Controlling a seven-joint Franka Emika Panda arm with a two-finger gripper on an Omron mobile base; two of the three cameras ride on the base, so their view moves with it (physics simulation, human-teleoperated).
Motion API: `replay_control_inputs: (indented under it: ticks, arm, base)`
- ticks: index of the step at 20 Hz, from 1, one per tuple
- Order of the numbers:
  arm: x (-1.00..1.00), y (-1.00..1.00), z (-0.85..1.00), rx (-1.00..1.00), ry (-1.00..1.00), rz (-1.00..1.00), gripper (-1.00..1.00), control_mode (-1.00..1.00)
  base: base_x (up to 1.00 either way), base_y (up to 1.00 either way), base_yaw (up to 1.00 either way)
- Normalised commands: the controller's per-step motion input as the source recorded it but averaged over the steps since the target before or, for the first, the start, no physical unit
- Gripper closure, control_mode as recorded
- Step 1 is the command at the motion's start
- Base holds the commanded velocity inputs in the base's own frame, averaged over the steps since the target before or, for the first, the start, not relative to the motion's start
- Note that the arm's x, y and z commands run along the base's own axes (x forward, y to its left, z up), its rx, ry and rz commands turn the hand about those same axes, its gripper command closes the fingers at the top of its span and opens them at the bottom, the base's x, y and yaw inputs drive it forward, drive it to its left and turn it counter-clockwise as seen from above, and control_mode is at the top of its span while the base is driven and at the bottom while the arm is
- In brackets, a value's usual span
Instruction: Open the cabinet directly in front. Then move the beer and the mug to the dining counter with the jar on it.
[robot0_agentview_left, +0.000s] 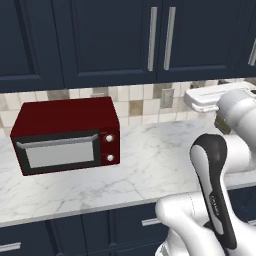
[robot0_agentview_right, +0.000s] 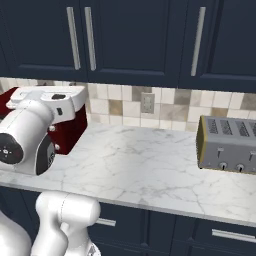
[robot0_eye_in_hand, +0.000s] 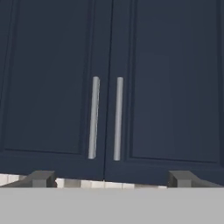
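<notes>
1. Navy kitchen here: a marble table (robot0_agentview_left: 150, 165) carries a red microwave (robot0_agentview_left: 67, 135) and a grey toaster (robot0_agentview_right: 227, 145), tiled wall behind.
2. The cabinet (robot0_eye_in_hand: 109, 87) sits above, both doors shut, two silver handles (robot0_eye_in_hand: 93, 117) side by side at the seam.
3. The gripper (robot0_eye_in_hand: 111, 178) faces those handles, jaws spread wide, holding nothing.
4. Best play, I'd say: rise, centre one bar between the fingertips (robot0_eye_in_hand: 41, 178), close squarely, then pull along the door's arc.
</notes>
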Motion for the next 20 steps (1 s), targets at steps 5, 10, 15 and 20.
replay_control_inputs:
  ticks: [5,10,15,20]
  arm:
    - [0.45,0.00,0.07,0.00,0.00,0.00,-1.00,-1.00]
    - [0.61,0.00,0.07,0.00,0.00,0.00,-1.00,-1.00]
    - [0.67,0.00,0.01,0.00,0.00,0.00,-1.00,-1.00]
    - [0.68,0.00,0.00,0.00,0.01,0.00,-1.00,-1.00]
  base:
    - [0.00,0.00,0.00]
    - [0.00,0.00,0.00]
    - [0.00,0.00,0.00]
    - [0.00,0.00,0.00]
